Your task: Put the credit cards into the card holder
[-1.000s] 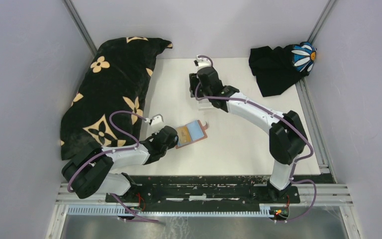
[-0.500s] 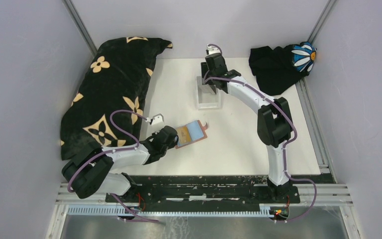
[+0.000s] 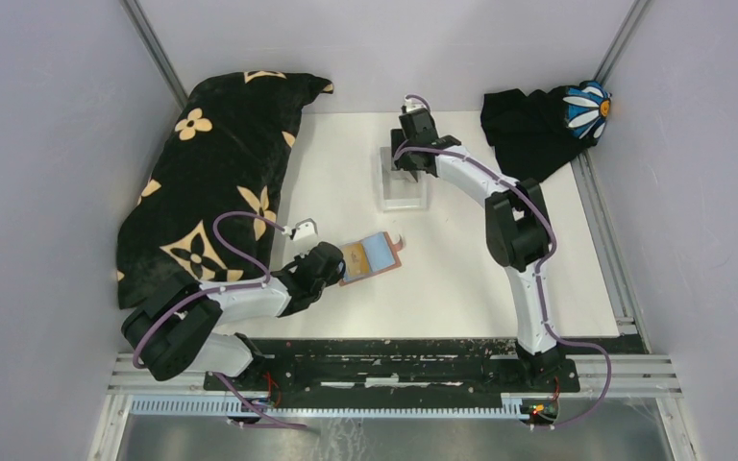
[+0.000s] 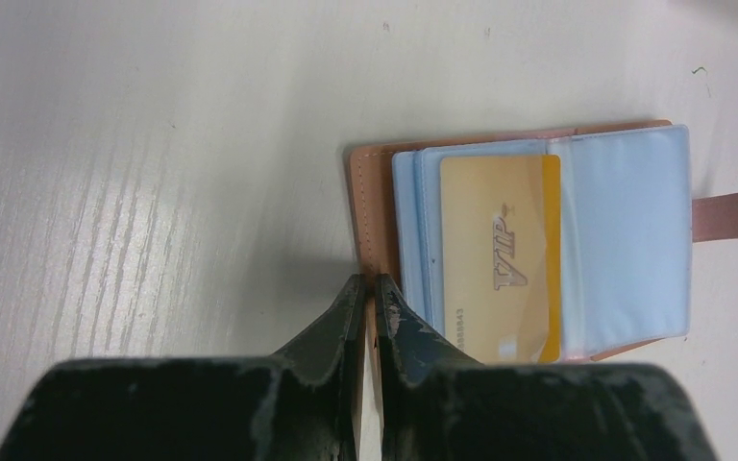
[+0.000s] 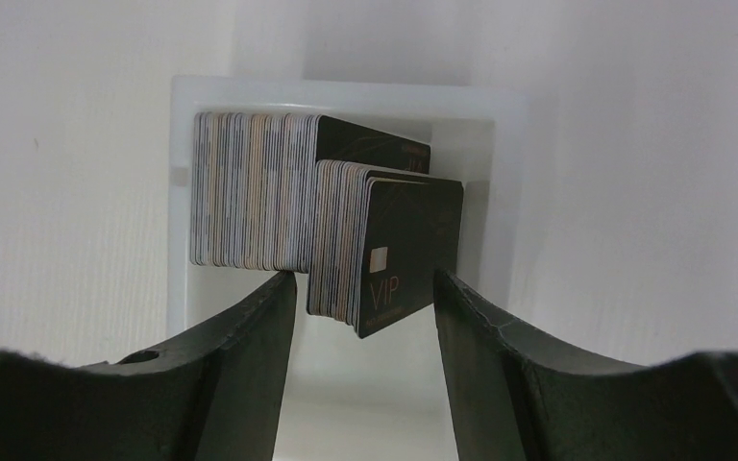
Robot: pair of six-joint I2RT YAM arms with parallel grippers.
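Judged credit cards (image 5: 404, 240) stiff, slick; pinch flat faces. Found right end effector (image 5: 363, 280) open, left end effector (image 4: 367, 285) clamping card holder (image 4: 370, 202).

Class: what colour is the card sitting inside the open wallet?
Gold-yellow card, marked VIP, in the wallet; the left wrist view shows it best.

A white, faintly grained tabletop (image 3: 461, 279) is enclosed on three sides by plain pale grey walls (image 3: 48, 144), which are joined at the far corners by slim metal posts (image 3: 159, 53). A black flower-patterned cloth (image 3: 216, 163) is heaped along the left wall. Everything is evenly, softly lit.
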